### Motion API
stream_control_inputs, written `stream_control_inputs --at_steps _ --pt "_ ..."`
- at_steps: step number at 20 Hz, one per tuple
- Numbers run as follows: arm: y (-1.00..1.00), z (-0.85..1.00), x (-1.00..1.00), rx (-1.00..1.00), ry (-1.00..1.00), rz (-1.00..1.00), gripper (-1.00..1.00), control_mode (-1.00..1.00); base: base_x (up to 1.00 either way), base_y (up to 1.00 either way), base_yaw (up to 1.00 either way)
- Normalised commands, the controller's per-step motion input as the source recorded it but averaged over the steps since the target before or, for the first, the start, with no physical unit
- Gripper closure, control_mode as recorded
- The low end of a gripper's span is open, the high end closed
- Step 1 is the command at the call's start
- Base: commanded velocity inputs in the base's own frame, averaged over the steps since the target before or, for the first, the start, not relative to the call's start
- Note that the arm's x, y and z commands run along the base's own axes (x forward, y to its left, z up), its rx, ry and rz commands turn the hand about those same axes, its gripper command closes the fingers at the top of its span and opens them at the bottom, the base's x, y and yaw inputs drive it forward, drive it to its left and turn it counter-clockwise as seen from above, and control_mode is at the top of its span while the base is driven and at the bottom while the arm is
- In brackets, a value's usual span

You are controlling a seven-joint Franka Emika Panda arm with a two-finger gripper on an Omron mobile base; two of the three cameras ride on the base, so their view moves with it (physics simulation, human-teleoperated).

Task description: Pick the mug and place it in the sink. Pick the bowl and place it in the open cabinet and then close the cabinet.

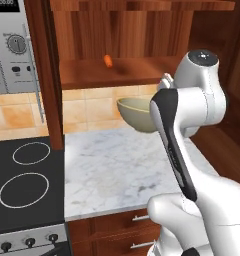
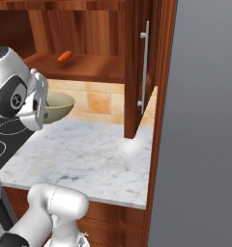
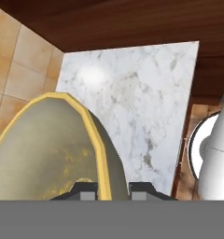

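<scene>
The olive-tan bowl [image 1: 134, 114] [image 2: 58, 107] hangs in the air above the marble counter [image 1: 112, 170], just below the open cabinet's shelf [image 1: 112, 72] [image 2: 89, 67]. My gripper [image 3: 113, 189] is shut on the bowl's rim [image 3: 97, 140], one fingertip inside and one outside the wall. The cabinet's door [image 2: 136, 67] stands open at the right, its silver bar handle [image 2: 145, 67] facing me. The mug and the sink are out of view.
A small orange object [image 1: 108, 61] [image 2: 64, 56] lies on the cabinet shelf. A black stove top [image 1: 27, 175] borders the counter on the left, with a grey appliance panel [image 1: 9, 45] above it. Wooden drawers [image 1: 117, 230] run under the counter. A grey wall [image 2: 205, 120] closes the right side.
</scene>
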Motion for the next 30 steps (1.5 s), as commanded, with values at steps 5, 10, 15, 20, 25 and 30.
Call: stream_control_inputs --at_steps 5,10,15,20,25,30 --pt "-0.2 0.46 0.0 0.0 -0.04 -0.01 1.0 -1.0 0.0 0.0 0.0" --pt "-0.13 0.23 0.0 -0.01 -0.13 0.0 1.0 -1.0 0.0 0.0 0.0" --pt "-0.06 0.09 0.0 -0.06 -0.27 0.0 1.0 -1.0 0.0 0.0 0.0" --pt "-0.05 0.08 0.0 -0.08 -0.34 0.0 1.0 -1.0 0.0 0.0 0.0" --pt "-0.06 0.08 0.04 -0.06 -0.25 0.0 1.0 -1.0 0.0 0.0 0.0" --pt "-0.02 0.15 0.24 0.0 -0.01 0.0 1.0 -1.0 0.0 0.0 0.0"
